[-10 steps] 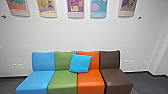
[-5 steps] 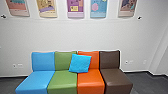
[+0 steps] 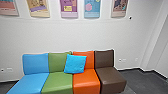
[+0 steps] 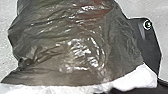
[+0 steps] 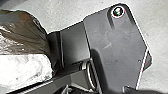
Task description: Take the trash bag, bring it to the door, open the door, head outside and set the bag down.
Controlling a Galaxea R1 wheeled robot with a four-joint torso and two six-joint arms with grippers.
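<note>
A dark, shiny, see-through trash bag (image 4: 75, 45) takes up much of the left wrist view, wrinkled and full, with reddish and greenish shades inside near its top. White material (image 4: 132, 80) lies along the bag's edge. In the right wrist view the same dark bag (image 5: 22, 32) shows beside the robot's own plate, with a bright white part (image 5: 25, 70) next to it. What holds the bag is hidden, and the state of either gripper cannot be made out.
A row of blue, green, orange and brown seats (image 3: 86, 81) stands against a white wall (image 3: 75, 35), a blue cushion (image 3: 75, 64) leaning on it. Posters (image 3: 69, 8) hang above. Dark floor (image 3: 142, 82) lies to the right, near a wall corner.
The head camera has turned slightly to the right, so the seats and posters stand further left in its view, with more of the right-hand wall and floor showing.
</note>
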